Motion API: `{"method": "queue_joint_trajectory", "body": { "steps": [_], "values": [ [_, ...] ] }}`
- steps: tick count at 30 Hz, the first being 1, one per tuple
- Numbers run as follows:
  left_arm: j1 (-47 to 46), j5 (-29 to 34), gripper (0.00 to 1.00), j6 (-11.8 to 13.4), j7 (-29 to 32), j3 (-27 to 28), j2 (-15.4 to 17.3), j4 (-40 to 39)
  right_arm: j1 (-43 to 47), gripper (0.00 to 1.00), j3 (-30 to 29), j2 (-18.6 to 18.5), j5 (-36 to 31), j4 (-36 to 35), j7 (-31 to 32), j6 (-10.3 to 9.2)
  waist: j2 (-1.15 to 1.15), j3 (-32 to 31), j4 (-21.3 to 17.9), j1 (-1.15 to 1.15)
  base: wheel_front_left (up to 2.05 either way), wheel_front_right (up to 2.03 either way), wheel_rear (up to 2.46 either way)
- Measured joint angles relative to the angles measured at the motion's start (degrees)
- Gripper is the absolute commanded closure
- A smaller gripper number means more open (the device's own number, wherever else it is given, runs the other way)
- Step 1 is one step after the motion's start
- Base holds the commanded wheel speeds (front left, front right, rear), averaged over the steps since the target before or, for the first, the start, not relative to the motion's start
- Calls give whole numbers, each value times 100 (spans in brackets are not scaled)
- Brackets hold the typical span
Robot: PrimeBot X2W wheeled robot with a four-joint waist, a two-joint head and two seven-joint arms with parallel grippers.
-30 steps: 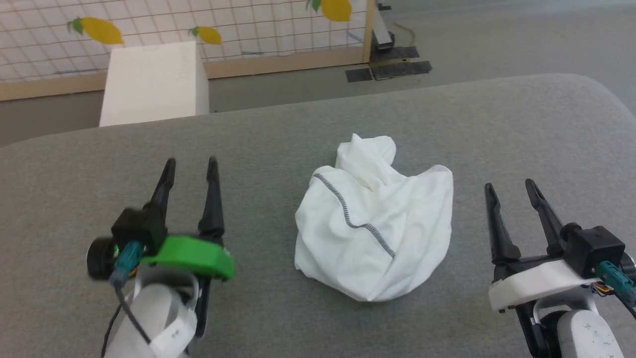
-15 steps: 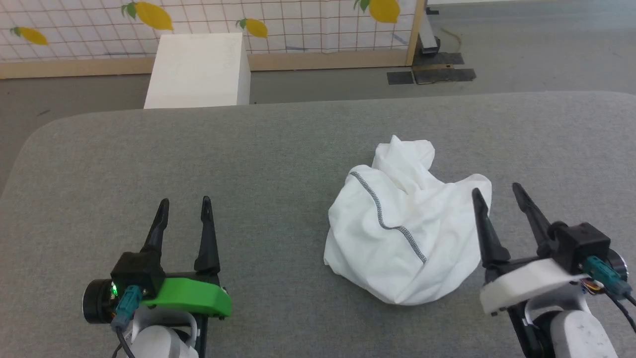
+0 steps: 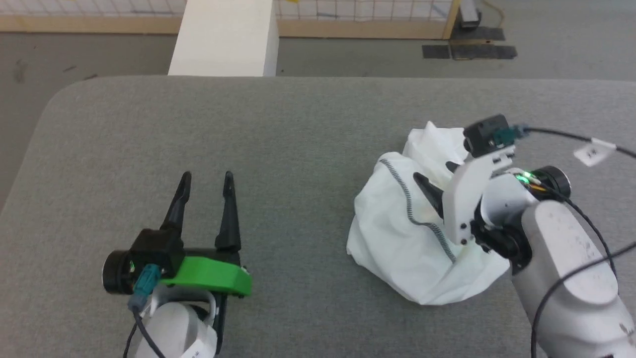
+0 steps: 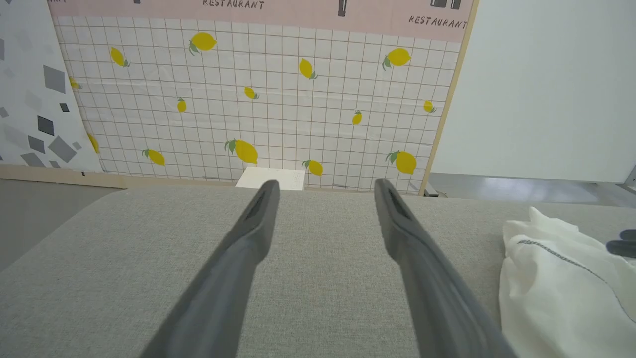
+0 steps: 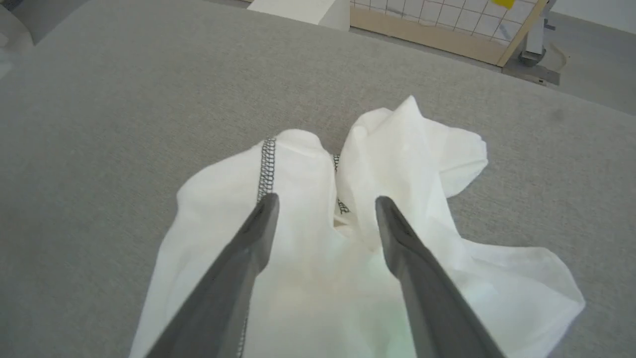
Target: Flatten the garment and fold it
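HEAD: you see the crumpled white T-shirt [image 3: 397, 238] right of centre on the grey padded surface [image 3: 298, 124], right gripper [image 3: 433, 171] over it, fingers spread (nothing grasped) | LEFT WRIST: your left gripper [image 4: 324, 184] is released, over bare surface, T-shirt off to its right | RIGHT WRIST: fingers straddle the T-shirt's bunched folds.

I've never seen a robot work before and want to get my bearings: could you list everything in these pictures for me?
table: one, grey fabric top, in front of the robot.
T-shirt: one, white with grey-black seam stitching, crumpled on the table's right half.
box: one, white, beyond the table's far edge.
wall panel: one, white grid with yellow lemons, behind the box.
floor patches: a few, black, far right.
left tool: one, dark fingers, green mount, open over bare table.
right tool: one, dark fingers, white mount, open above the T-shirt.
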Motion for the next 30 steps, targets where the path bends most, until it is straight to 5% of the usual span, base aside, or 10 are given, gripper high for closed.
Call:
{"method": "queue_joint_trajectory", "body": {
  "steps": [7,8,9,11,16,24,26,30],
  "values": [
    [-185,1,0,-12,0,-85,-58,54,-654,0,420,-125,360,900,709,0,0,284,361,0,0,0,0],
    [-197,-5,0,-13,0,-96,-62,66,-687,24,419,-116,430,978,755,0,0,311,403,0,0,0,0],
    [-209,-10,0,-18,0,-104,-64,82,-725,62,417,-100,532,1051,813,0,0,343,454,0,0,0,0],
    [-210,-26,0,-18,0,-110,-64,104,-782,100,489,-89,731,1121,894,0,0,396,544,0,0,0,0],
    [-207,-146,0,12,0,-112,-65,132,-828,100,742,-94,1230,882,762,0,0,433,641,0,0,0,0],
    [-126,-135,0,12,0,-1,-71,181,-871,100,466,-363,1534,-13,-481,0,0,147,527,0,0,0,0],
    [-75,-112,0,-9,0,40,-74,199,-865,100,182,-501,1413,-207,-769,0,0,51,484,0,0,0,0],
    [92,19,0,-73,0,145,-76,223,-247,100,-1559,-996,145,-497,-1078,1,0,-224,331,0,0,0,0]
  ]
}}
